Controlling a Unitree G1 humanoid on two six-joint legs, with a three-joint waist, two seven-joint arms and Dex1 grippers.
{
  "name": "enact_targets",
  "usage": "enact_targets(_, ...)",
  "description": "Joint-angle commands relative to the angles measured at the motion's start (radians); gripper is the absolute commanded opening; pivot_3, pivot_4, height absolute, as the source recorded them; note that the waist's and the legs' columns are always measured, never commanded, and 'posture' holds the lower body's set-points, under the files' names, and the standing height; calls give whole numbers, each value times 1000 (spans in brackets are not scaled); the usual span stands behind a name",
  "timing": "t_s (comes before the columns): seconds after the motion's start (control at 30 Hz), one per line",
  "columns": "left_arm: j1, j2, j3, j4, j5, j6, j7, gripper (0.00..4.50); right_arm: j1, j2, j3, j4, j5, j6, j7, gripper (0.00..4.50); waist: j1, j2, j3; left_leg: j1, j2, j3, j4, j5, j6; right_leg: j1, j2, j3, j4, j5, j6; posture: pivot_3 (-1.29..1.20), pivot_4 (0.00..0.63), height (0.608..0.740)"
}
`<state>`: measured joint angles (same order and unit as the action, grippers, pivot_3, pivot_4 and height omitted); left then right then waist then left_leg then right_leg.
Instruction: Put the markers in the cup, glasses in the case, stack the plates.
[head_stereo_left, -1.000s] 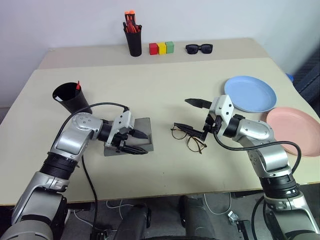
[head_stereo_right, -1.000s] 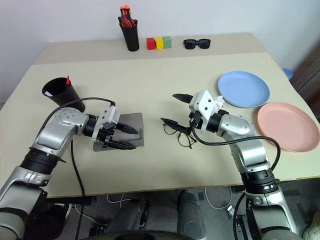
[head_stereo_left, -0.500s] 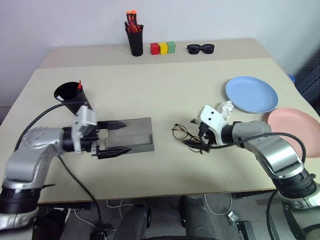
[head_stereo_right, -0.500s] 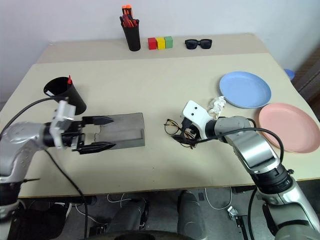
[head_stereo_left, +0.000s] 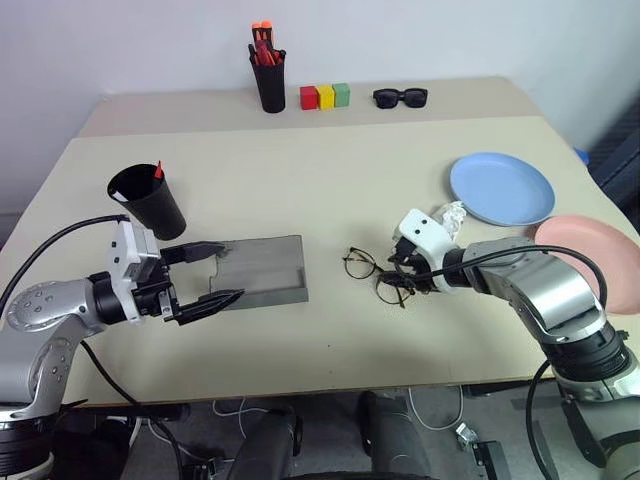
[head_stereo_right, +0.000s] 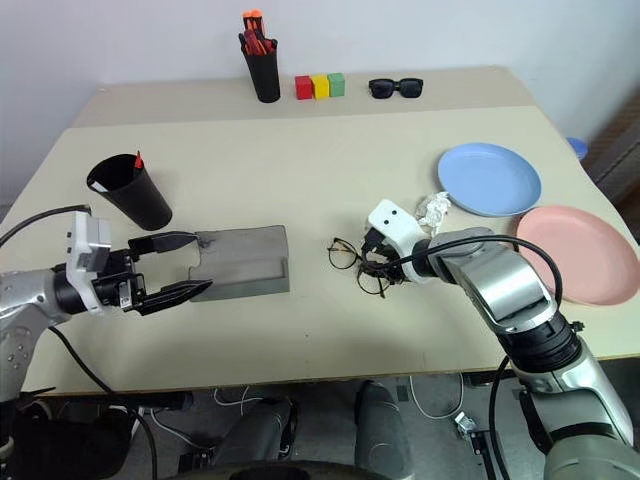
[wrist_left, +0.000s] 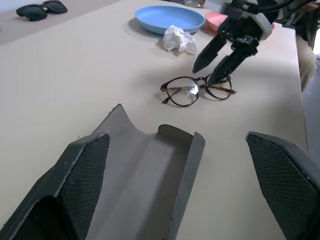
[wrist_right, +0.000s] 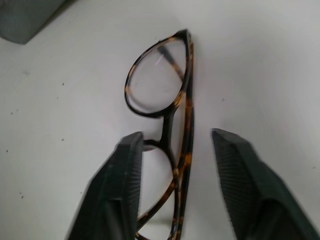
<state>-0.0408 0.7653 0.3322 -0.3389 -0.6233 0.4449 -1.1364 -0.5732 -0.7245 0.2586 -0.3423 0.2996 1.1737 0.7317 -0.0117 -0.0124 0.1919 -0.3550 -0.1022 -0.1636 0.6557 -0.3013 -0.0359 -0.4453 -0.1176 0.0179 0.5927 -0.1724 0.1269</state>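
A: The glasses lie folded on the table, just to the right of the open grey case. How would they handle?

B: Light and thin, by the look of the tortoiseshell frame, and easily bent. The lenses would smear or scratch, and the arms may swing on their hinges. They would likely slide on the smooth top if nudged from one side.

A: Where should the robot take hold?

B: Probably across the bridge or the folded frame front, with little force. The right gripper points down over them, its two fingers straddling the frame near the bridge and one lens. The jaws stand partly apart and are not clamped on the frame; whether a finger touches the frame cannot be told.

A: And the other hand?

B: The left gripper sits at the left end of the case, jaws spread wide with nothing between them but the case's end. It may be there to steady the case, which looks stiff and shallow.

A: Anything close by?

B: A crumpled white wad lies beyond the glasses from the case, near the blue plate.
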Motion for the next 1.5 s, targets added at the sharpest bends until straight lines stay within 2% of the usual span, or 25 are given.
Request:
enact_targets(0.03, 15, 0, 17, -12, -17, -34, -3, 4500, -36, 0, -2, 7, 4, 2, -2, 2135, 0, 0, 0, 0, 0, 0, 0, 0, 0, 0, 0, 0, 0, 0, 0, 0, 150, 740)
enact_targets(0.07, 21, -1, 18, -12, -16, -40, -4, 4500, -34, 6, -3, 11, 7, 9, -6, 2135, 1, 0, 0, 0, 0, 0, 0, 0, 0, 0, 0, 0, 0, 0, 0, 0, 150, 740)
enact_targets(0.13, 33, -4, 19, -13, -16, -51, -5, 4500, -34, 19, -6, 20, 12, 22, -15, 1575, 1, 0, 0, 0, 0, 0, 0, 0, 0, 0, 0, 0, 0, 0, 0, 0, 150, 740)
enact_targets(0.17, 39, -4, 19, -13, -17, -54, -4, 4500, -36, 25, -7, 25, 14, 26, -18, 1226, 1, 0, 0, 0, 0, 0, 0, 0, 0, 0, 0, 0, 0, 0, 0, 0, 150, 740)
enact_targets(0.23, 53, -5, 17, -8, -13, -71, -10, 4500, -42, 36, -8, 32, 14, 33, -25, 234, 1, 0, 0, 0, 0, 0, 0, 0, 0, 0, 0, 0, 0, 0, 0, 0, 150, 740)
enact_targets(0.27, 61, -7, 19, 0, -10, -83, -18, 4500, -47, 43, -8, 37, 14, 37, -29, 55, 0, 0, 0, 0, 0, 0, 0, 0, 0, 0, 0, 0, 0, 0, 0, 0, 150, 740)
enact_targets(0.47, 99, -2, 27, 50, -6, -134, -49, 4500, -65, 56, -4, 33, 16, 28, -29, 55, 1, 0, 0, 0, 0, 0, 0, 0, 0, 0, 0, 0, -1, 0, 0, 0, 150, 740)
enact_targets(0.63, 150, 28, 74, 109, -16, -143, -88, 4500, -150, 115, -31, 21, 38, 18, -42, 55, -7, 0, 0, 1, 2, 1, -2, 0, 0, -1, 1, 0, 0, 0, 0, 0, 150, 740)
enact_targets(0.77, 211, 38, 155, 155, -21, -168, -108, 4500, -257, 271, -65, 52, 66, 21, -100, 55, -8, 1, 0, 0, 4, 2, -3, 0, 0, -2, 3, 0, -1, 0, -1, 0, 150, 740)
enact_targets(1.0, 251, 22, 223, 163, -43, -185, -100, 4500, -313, 493, -30, 104, 75, -27, -171, 55, 0, 0, 0, -1, 4, 1, -5, 0, 0, -4, 3, 0, -1, 2, -3, 0, 150, 740)
enact_targets(1.27, 261, -13, 233, 112, -40, -209, -34, 4500, -240, 604, 76, 182, 44, -134, -190, 55, -8, 0, 0, -1, 5, 2, -7, 0, -1, -7, 3, 0, 1, 2, -4, 0, 150, 740)
enact_targets(1.5, 232, -11, 203, 64, -43, -184, 20, 4500, -179, 603, 167, 256, -36, -261, -192, 55, -8, 0, 0, -1, 5, 3, -7, 0, -1, -7, 4, 0, 1, 3, -4, 0, 150, 740)
